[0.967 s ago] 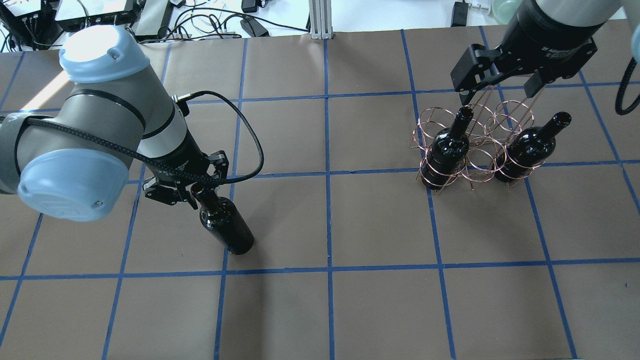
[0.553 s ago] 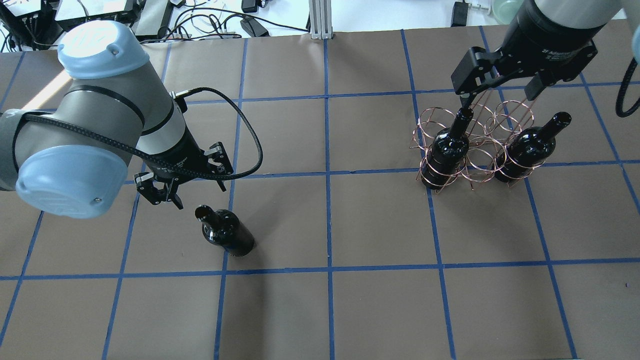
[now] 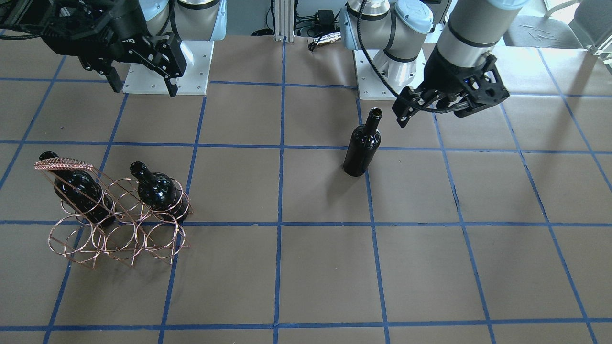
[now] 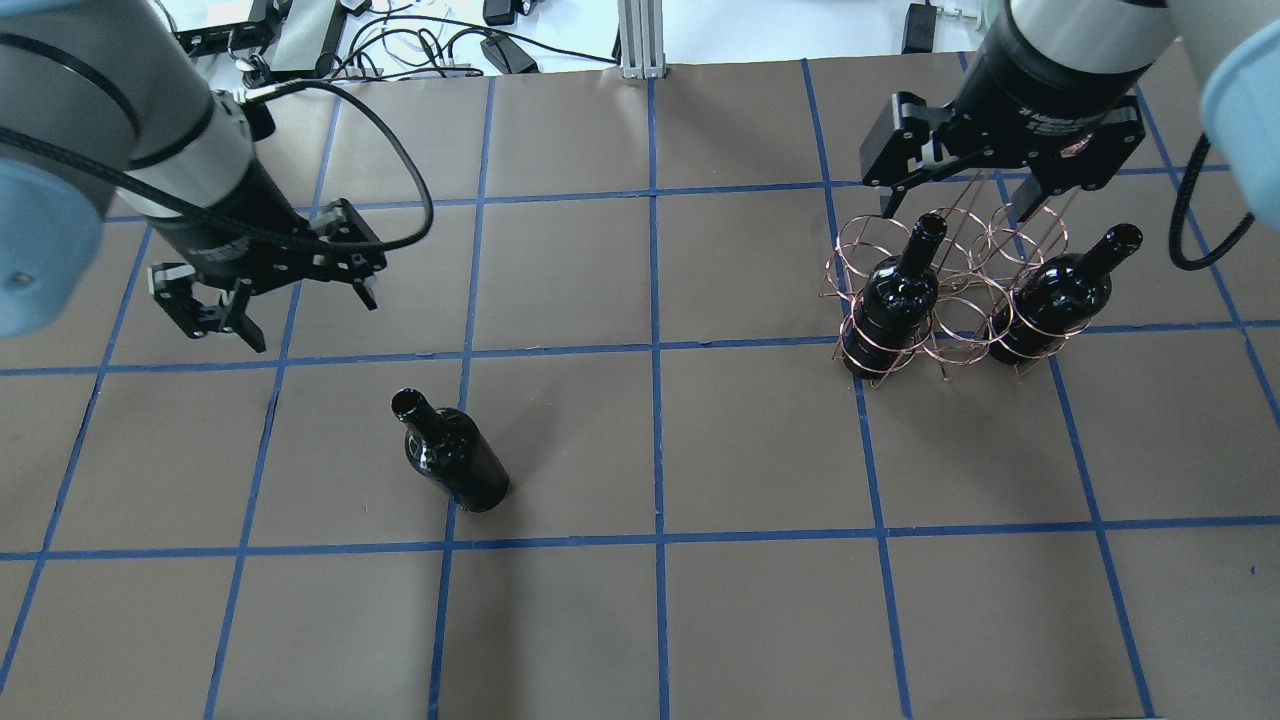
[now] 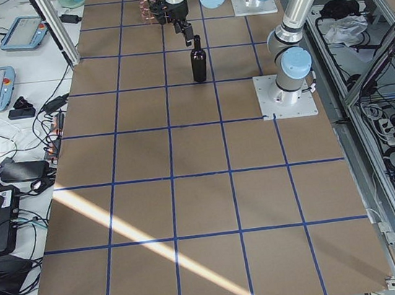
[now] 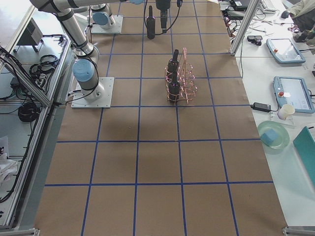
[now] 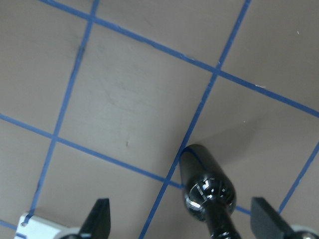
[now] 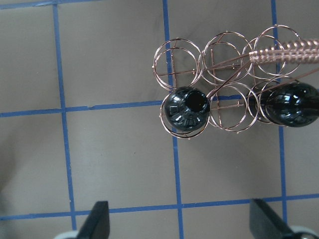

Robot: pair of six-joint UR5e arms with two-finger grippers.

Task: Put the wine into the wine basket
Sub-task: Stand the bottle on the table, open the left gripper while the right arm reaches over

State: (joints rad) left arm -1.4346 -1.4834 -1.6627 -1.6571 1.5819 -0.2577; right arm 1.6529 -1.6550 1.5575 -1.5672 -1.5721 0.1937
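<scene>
A free black wine bottle (image 4: 452, 462) stands upright on the table, also in the front view (image 3: 362, 149). My left gripper (image 4: 312, 324) is open and empty, raised behind and to the left of it. The left wrist view shows the bottle (image 7: 208, 191) from above, between the fingertips (image 7: 99, 219). The copper wire wine basket (image 4: 862, 240) holds two bottles (image 4: 890, 300) (image 4: 1055, 295) in its near row. My right gripper (image 4: 960, 212) is open and empty, above the basket's handle (image 3: 64, 165). The right wrist view looks down on the basket (image 8: 174, 59).
Blue tape lines grid the brown table. Both arm bases (image 3: 167, 67) (image 3: 389, 71) stand at the robot's edge. Cables and boxes (image 4: 400, 40) lie beyond the far edge. Tablets and a bowl (image 6: 273, 135) sit on a side bench.
My left gripper let go of the free bottle's neck, opened, and drew up and away to the left. The bottle now stands alone. My right gripper shifted slightly left over the basket.
</scene>
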